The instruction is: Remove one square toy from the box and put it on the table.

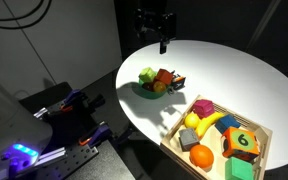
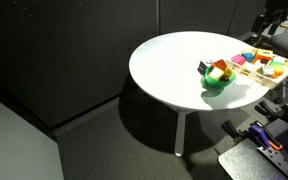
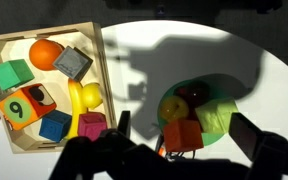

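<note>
The square toy (image 3: 72, 64), a grey cube, lies in the light wooden box (image 3: 99, 60) beside an orange (image 3: 44, 52); in an exterior view it shows near the box's front corner (image 1: 189, 138). The box (image 1: 178, 121) sits near the edge of the white round table (image 1: 234, 70). My gripper (image 3: 185, 122) is open and empty. It hangs high over the table, above the green bowl (image 3: 199, 150) and apart from the box. In an exterior view the gripper (image 1: 162, 40) is at the far side of the table.
The box also holds a banana (image 3: 84, 98), a pink cube (image 3: 92, 125), a blue cube (image 3: 54, 125), a green cube (image 3: 11, 75) and a numbered orange cube (image 3: 19, 108). The bowl (image 1: 152, 88) holds an orange-red cube (image 3: 182, 135) and other toys.
</note>
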You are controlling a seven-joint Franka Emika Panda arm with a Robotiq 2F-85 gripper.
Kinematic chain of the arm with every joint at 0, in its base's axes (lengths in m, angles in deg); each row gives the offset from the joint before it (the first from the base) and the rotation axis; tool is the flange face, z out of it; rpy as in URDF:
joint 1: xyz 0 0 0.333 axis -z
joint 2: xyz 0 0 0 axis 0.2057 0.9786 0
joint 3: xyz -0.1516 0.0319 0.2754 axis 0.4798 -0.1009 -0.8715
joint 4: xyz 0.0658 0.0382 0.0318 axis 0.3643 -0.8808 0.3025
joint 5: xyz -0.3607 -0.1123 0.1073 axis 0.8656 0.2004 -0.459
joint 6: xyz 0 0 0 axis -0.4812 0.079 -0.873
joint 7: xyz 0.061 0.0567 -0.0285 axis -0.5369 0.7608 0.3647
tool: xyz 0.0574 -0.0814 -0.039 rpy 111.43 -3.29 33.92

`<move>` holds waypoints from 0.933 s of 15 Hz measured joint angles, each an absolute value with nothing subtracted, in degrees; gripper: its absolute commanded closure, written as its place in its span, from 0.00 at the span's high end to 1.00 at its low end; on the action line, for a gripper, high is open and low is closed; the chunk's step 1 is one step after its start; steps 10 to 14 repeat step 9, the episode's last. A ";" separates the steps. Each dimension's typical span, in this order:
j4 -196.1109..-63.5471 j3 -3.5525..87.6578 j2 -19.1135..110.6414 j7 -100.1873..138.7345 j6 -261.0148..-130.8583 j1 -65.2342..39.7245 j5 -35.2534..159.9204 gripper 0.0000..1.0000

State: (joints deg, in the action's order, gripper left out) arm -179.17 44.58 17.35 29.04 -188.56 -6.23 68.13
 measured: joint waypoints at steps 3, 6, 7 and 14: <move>-181.42 44.33 14.21 29.99 -188.52 -6.74 67.78 1.00; -182.20 44.32 13.11 30.03 -188.44 -6.79 67.75 1.00; -182.20 44.32 13.26 30.03 -188.44 -6.79 67.75 1.00; -182.20 44.32 13.52 30.03 -188.46 -6.79 67.75 1.00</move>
